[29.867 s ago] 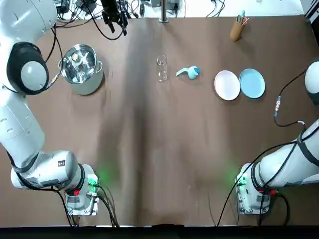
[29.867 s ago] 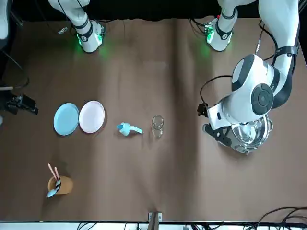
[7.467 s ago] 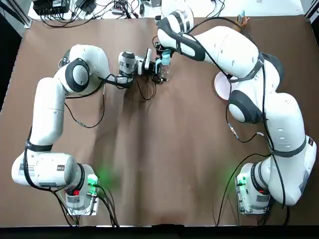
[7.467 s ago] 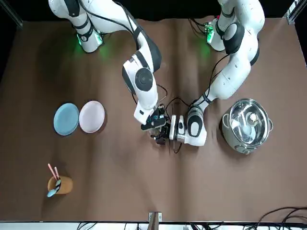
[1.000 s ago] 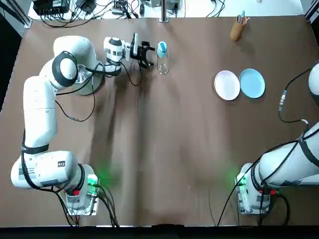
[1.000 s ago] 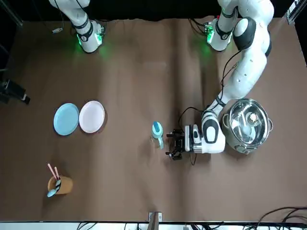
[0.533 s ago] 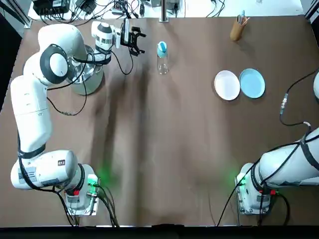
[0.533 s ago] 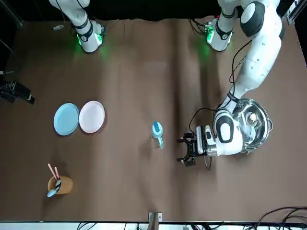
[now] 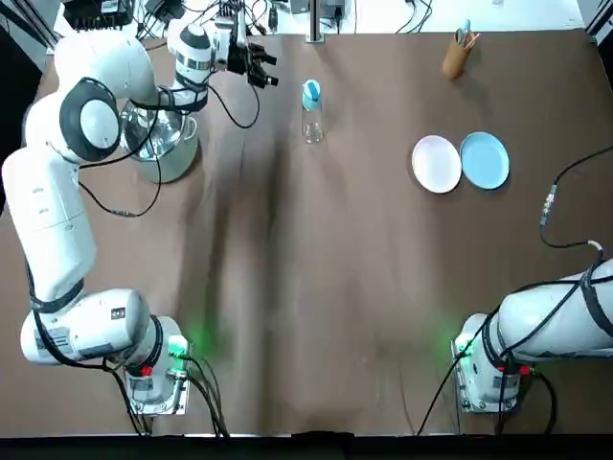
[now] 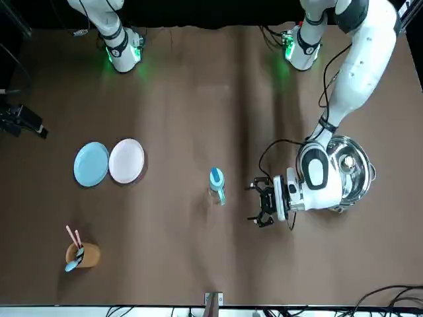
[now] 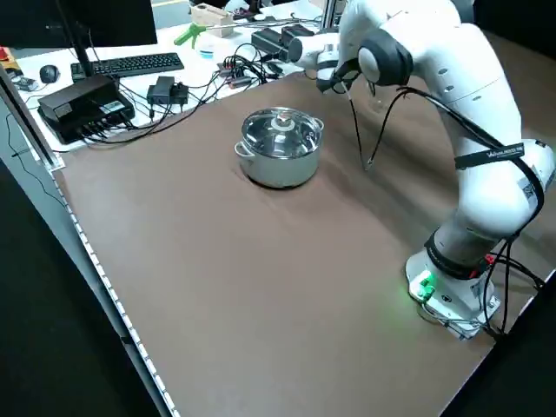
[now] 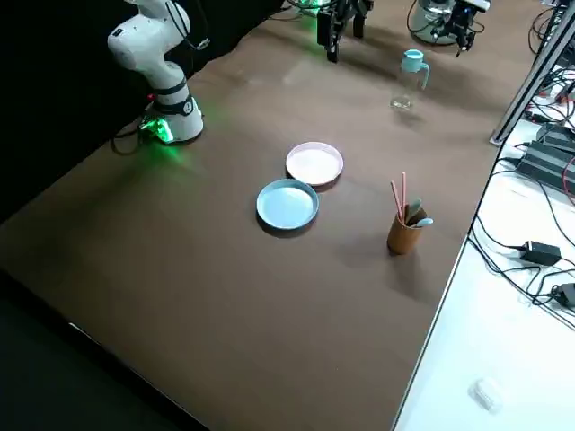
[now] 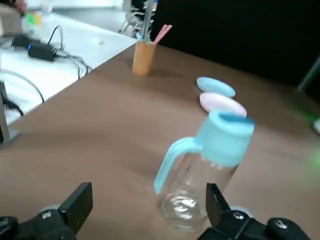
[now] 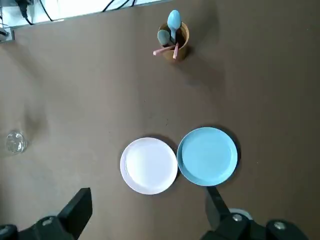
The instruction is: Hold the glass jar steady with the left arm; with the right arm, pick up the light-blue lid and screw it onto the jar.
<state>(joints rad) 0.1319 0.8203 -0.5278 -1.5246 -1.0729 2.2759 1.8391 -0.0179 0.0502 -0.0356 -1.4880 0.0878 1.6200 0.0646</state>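
Far side of the bench (image 9: pixel 335 287): left gripper (image 9: pixel 264 67) spread wide, empty, steel pot (image 9: pixel 170 149) behind it. Glass jar (image 9: pixel 312 125) upright just ahead of it, not touching, light-blue lid (image 9: pixel 311 93) on top. Right gripper (image 14: pixel 147 212) also spread, empty, above white plate (image 14: pixel 149 165).

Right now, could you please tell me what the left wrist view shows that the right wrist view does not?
Only the left wrist view shows the light-blue lid with its handle sitting on the clear glass jar, seen from the side just beyond the open left gripper. Only the right wrist view shows the open right gripper, looking straight down from high up. Both share the jar (small at the right wrist picture's edge, lid not discernible there), the round white plate, the round light-blue plate and the orange cup of utensils.
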